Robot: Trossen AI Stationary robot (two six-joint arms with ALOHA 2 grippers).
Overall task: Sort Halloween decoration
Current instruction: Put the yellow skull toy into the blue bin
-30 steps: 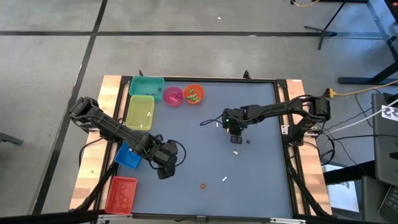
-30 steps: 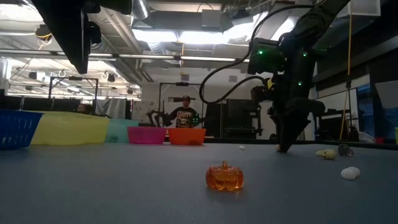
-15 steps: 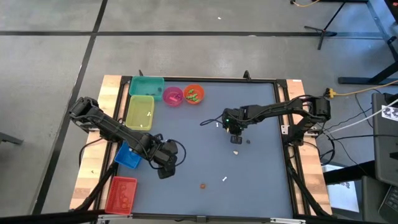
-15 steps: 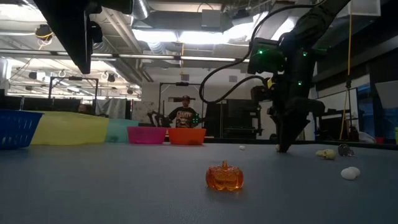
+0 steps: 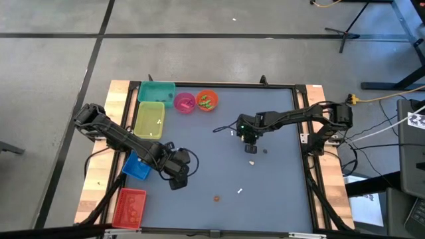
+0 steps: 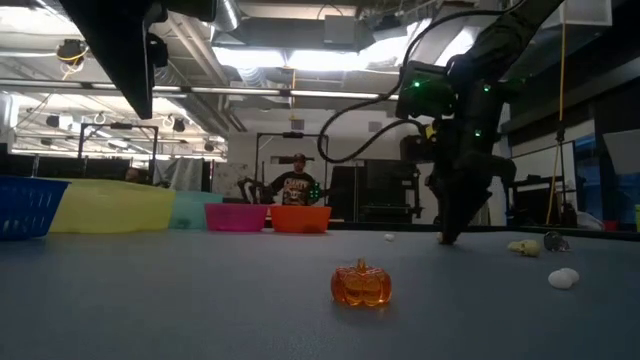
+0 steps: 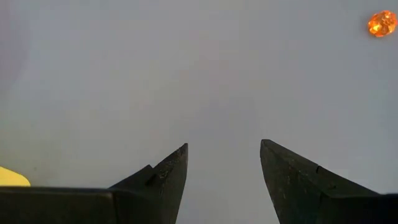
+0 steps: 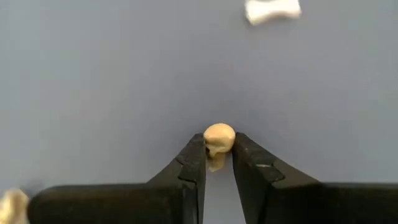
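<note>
the right end effector (image 8: 215,163) is pinching a tiny cream skull trinket (image 8: 218,140) right at its fingertips, low over the middle of the grey worktop (image 5: 219,146), and that shallow hold is the main worry: only the very ends of the fingers are gripping the rounded piece, so it may be squeezing forward and popping out as the arm is lifting or swinging toward the containers. if it is dropping, it is likely rolling among the other loose pieces nearby, a white bone-like trinket (image 8: 272,10) ahead of the fingers, a pale trinket (image 5: 252,162) and a dark trinket (image 5: 265,151) just beside the end effector in the high view. the long carry is adding to the risk, since the pink bowl (image 5: 184,102), orange bowl (image 5: 206,100), teal bin (image 5: 156,91) and yellow bin (image 5: 149,119) are sitting well apart from the grasp point at the far left corner, and a small item released from too high may be bouncing off a rim. the left end effector (image 7: 224,163) is hanging with fingers spread over bare worktop near the blue bin (image 5: 137,167), holding nothing; the orange pumpkin trinket (image 6: 361,284) and a small white trinket (image 5: 240,191) are lying near the front edge, unsorted. the red bin (image 5: 129,207) is sitting at the front left corner.
</note>
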